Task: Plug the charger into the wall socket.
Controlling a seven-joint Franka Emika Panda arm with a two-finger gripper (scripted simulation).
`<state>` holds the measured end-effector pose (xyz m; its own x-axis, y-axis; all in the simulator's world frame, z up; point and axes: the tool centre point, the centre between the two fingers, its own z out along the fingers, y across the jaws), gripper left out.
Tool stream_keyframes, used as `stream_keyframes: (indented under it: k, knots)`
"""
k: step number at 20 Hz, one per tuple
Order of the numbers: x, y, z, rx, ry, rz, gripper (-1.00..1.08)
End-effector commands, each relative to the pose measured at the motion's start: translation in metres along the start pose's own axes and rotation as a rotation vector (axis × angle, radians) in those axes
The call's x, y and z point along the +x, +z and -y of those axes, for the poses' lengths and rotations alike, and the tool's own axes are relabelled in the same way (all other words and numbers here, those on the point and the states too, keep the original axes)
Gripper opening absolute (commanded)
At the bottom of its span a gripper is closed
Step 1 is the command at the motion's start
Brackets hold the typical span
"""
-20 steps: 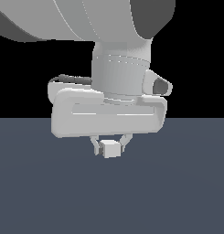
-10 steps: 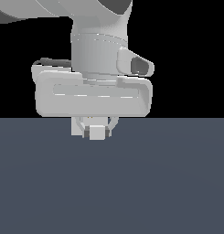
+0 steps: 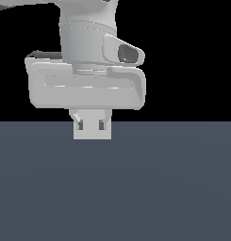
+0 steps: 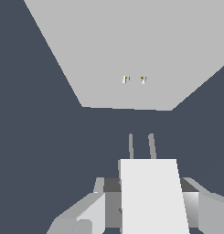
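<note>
My gripper (image 3: pixel 92 126) is shut on the charger (image 3: pixel 92 132), a small off-white block held just below the hand, above the dark grey floor. In the wrist view the charger (image 4: pixel 150 196) sits between my fingers (image 4: pixel 88 212), and its two thin prongs (image 4: pixel 151 146) point toward the wall socket (image 4: pixel 131 45). The socket is a large flat pale grey face with two tiny yellowish holes (image 4: pixel 134 80) at its centre. The prongs are apart from the socket face and roughly in line with the holes, slightly to one side. The socket shows behind my fingers in the exterior view.
The dark grey floor (image 3: pixel 136 188) fills the lower half of the exterior view, with black background behind the hand. The dark floor (image 4: pixel 35 137) surrounds the socket in the wrist view.
The hand with the charger has moved toward the exterior view's left and upward in that view, and looks about the same size. The grip on the charger has stayed shut.
</note>
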<state>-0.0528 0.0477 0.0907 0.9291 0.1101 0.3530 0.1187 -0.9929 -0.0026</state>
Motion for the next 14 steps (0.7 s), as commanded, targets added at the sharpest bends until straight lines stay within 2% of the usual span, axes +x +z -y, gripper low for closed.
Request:
stream_keyframes:
  k: [1,14]
  knots:
    - [0.0028,-0.0028,0.0022,-0.007,0.016,0.001,-1.00]
    - [0.0082,-0.0075,0.0068,-0.020,0.045,0.004,-1.00]
